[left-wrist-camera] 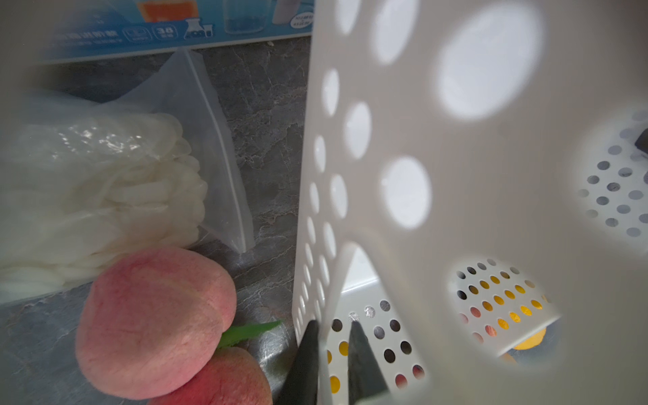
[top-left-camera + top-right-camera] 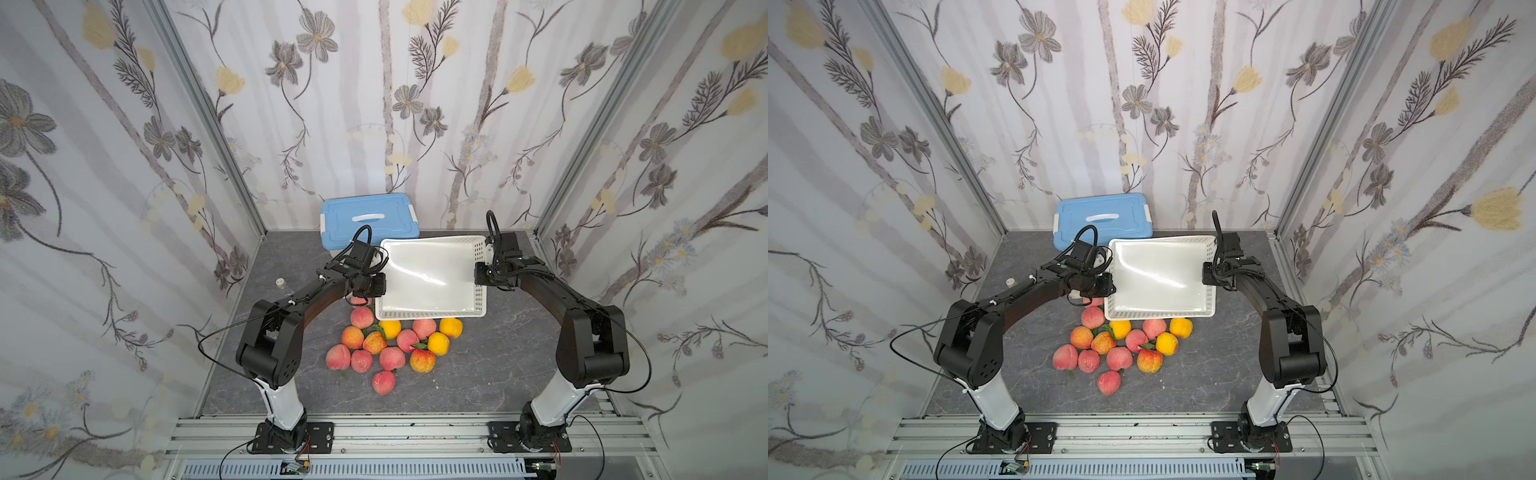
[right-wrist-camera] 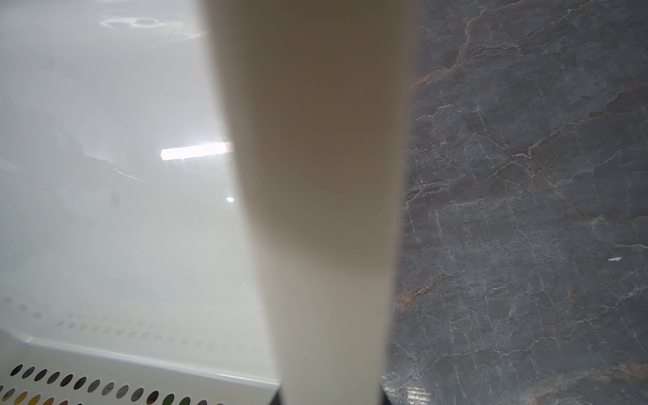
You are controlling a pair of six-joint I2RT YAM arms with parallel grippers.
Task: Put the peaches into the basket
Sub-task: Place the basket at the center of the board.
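**Basket (image 2: 430,313) clamped from both sides**
Left gripper (image 1: 335,324) is pinched tight on the basket's left wall, right gripper (image 2: 481,274) on its right wall. Peaches (image 2: 392,358) sit clustered on the table (image 2: 478,365), at the basket's near edge.

The left arm (image 2: 291,320) and right arm (image 2: 582,328) are built alike. Each has a black base plate (image 2: 320,434) fixed with silver screws onto the aluminium rail (image 2: 407,432). Just above the rail comes a white lower link (image 2: 282,401), then bulky black joint housings (image 2: 270,349) and dark upper links. Thin black cables (image 2: 199,343) loop alongside. The left gripper (image 1: 333,324) has dark, tapered jaws.
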